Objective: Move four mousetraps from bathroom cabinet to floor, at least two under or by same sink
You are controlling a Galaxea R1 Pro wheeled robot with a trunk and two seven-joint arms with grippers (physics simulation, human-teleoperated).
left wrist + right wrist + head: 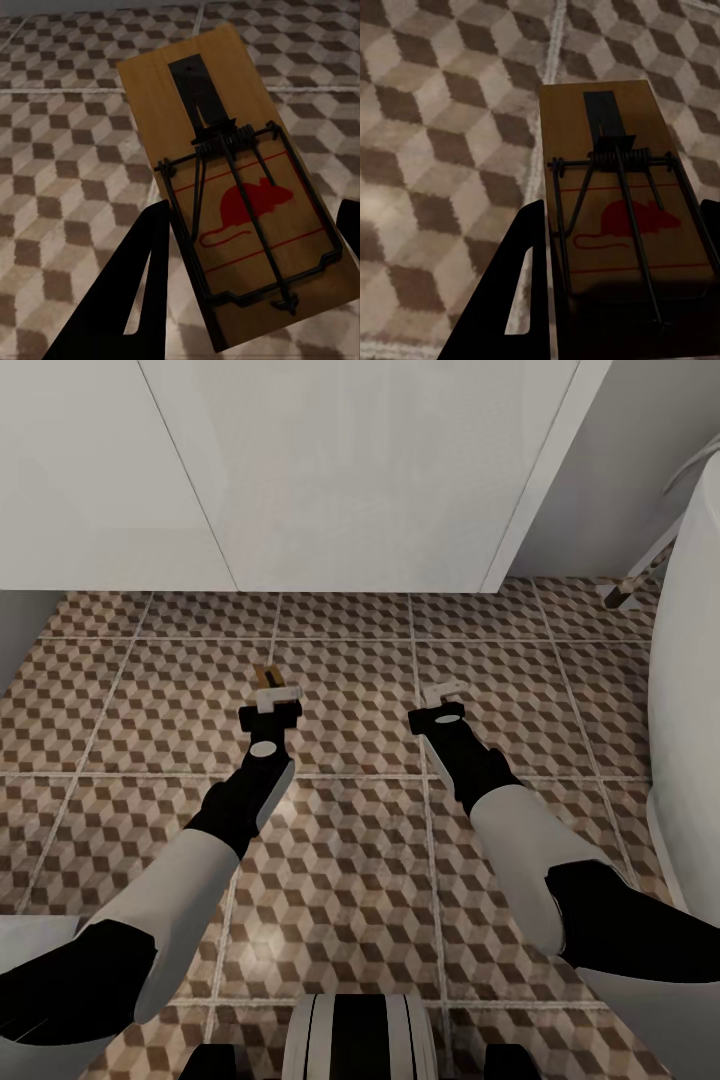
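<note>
Each gripper holds one of the mousetraps above the bathroom floor (pixel 350 840), a cube-patterned tile surface. My left gripper (pixel 272 697) (pixel 247 262) is shut on a wooden mousetrap (pixel 217 120) with a red mouse mark; its brown end (pixel 265 676) sticks out ahead of the fingers. My right gripper (pixel 440 705) (pixel 611 262) is shut on a second mousetrap (pixel 619 127) (pixel 447 688), gripped by its long edges. A long white flat-fronted unit (pixel 330 480), apparently the cabinet, spans the far side.
A large white rounded fixture (pixel 690 690) rises along the right edge, with a thin white leg or pipe (pixel 628 592) beside it at the far right. Open tiled floor lies between the white unit and my base (pixel 360 1040).
</note>
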